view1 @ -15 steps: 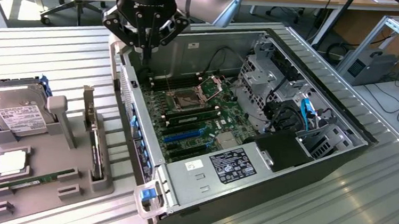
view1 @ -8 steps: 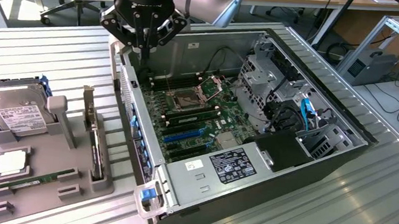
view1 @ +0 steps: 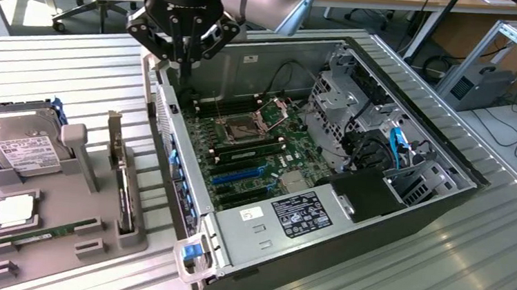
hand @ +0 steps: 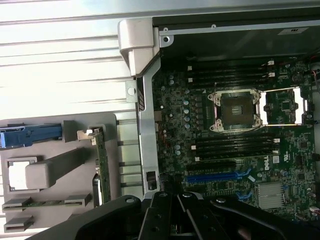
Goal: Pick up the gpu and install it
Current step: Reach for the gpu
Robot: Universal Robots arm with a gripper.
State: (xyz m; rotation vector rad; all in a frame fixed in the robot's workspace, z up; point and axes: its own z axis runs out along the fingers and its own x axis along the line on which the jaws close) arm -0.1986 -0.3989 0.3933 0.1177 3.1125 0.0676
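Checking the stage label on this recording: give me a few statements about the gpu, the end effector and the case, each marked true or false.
1. The gpu stands on edge in the grey holder beside the computer case. True.
2. The end effector grips the gpu. False: it is shut on nothing, above the case's edge.
3. The hard drive is mounted inside the case. False: it sits in the holder.
4. The motherboard lies exposed in the open case. True.

On my screen, the gpu (view1: 125, 190) is dark, its bracket (view1: 113, 130) silver, the tray (view1: 47, 256) grey. The motherboard (view1: 286, 140) shows green, one slot (view1: 237, 176) blue, the table (view1: 62, 67) pale-striped.
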